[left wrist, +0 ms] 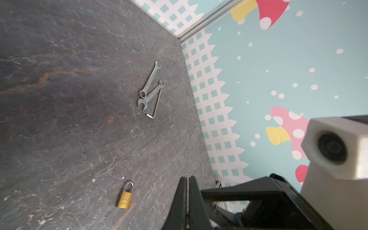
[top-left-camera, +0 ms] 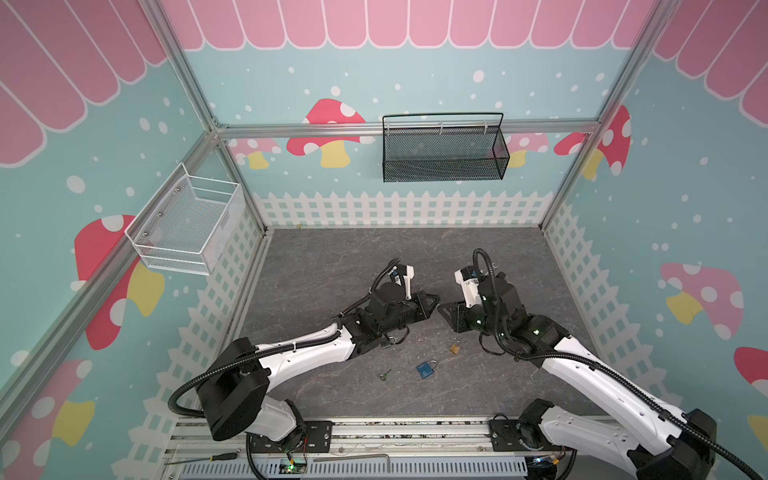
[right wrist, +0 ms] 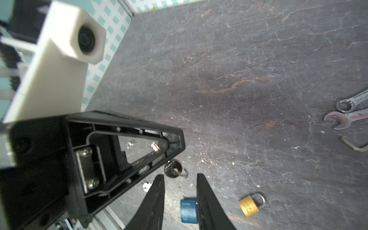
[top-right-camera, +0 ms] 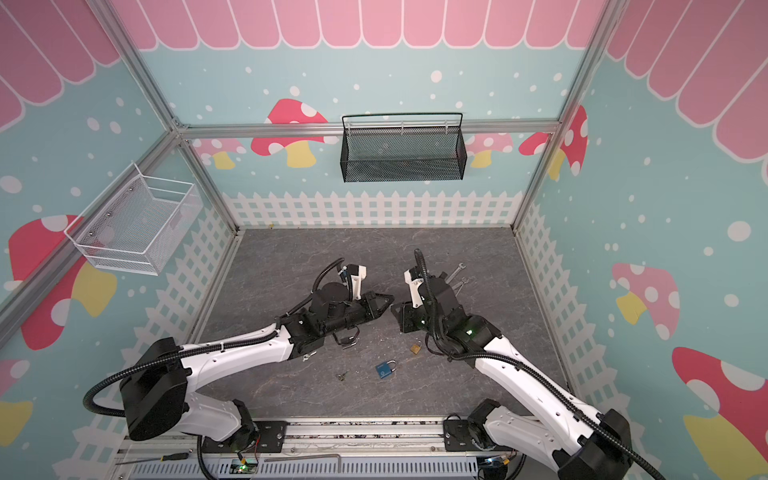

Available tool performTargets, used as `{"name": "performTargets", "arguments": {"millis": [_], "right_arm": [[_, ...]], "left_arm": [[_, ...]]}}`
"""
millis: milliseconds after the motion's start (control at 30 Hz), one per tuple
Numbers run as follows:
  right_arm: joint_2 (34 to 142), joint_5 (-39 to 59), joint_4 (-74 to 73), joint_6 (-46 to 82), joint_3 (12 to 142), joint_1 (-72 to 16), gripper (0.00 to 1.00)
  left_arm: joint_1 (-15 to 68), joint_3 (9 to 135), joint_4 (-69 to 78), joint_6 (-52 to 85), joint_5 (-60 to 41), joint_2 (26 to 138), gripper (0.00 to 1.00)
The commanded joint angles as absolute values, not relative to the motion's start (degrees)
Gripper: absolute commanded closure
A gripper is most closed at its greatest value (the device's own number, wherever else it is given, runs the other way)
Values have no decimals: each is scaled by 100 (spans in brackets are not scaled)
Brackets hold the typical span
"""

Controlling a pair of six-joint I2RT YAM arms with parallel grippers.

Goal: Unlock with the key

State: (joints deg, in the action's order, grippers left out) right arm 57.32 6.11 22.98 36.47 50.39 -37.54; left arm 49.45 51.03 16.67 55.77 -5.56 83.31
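Observation:
A small key point(top-left-camera: 384, 376) lies on the dark slate table point(top-left-camera: 316, 266) toward the front, left of a blue padlock point(top-left-camera: 427, 369). A brass padlock point(top-left-camera: 455, 347) lies to the blue one's right, and a dark padlock point(top-left-camera: 388, 340) rests under my left arm. Both grippers hang above the table's middle, tip to tip. My left gripper point(left wrist: 188, 179) is shut with nothing seen between its fingers; the brass padlock point(left wrist: 125, 197) lies beside it, below. My right gripper point(right wrist: 180, 177) is open and empty, above the blue padlock point(right wrist: 188, 211) and the dark padlock point(right wrist: 172, 169).
Two wrenches point(left wrist: 151, 85) and a hex key point(left wrist: 155, 107) lie at the back right of the table. A black mesh basket point(top-left-camera: 444, 149) hangs on the back wall and a white wire basket point(top-left-camera: 187, 220) on the left wall. Printed walls enclose three sides.

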Motion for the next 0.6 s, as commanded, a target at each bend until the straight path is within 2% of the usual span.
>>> {"name": "performTargets", "arguments": {"millis": [0, 200, 300, 433, 567], "right_arm": [[5507, 1148, 2306, 3555, 5226, -3537, 58], [5449, 3845, 1552, 3411, 5262, -2585, 55], [5482, 4742, 933, 3694, 5085, -2175, 55], [5562, 5228, 271, 4017, 4894, -1981, 55], [5590, 5515, -414, 4400, 4577, -1937, 57]], "left_arm": [[4771, 4940, 2309, 5075, -756, 8029, 100], [4597, 5298, 2008, 3926, -1444, 7818, 100], [4548, 5501, 1957, 3634, -1829, 7785, 100], [4544, 5771, 1873, 3440, -2242, 7799, 100], [4544, 5796, 1956, 3472, -2248, 7770, 100]]}}
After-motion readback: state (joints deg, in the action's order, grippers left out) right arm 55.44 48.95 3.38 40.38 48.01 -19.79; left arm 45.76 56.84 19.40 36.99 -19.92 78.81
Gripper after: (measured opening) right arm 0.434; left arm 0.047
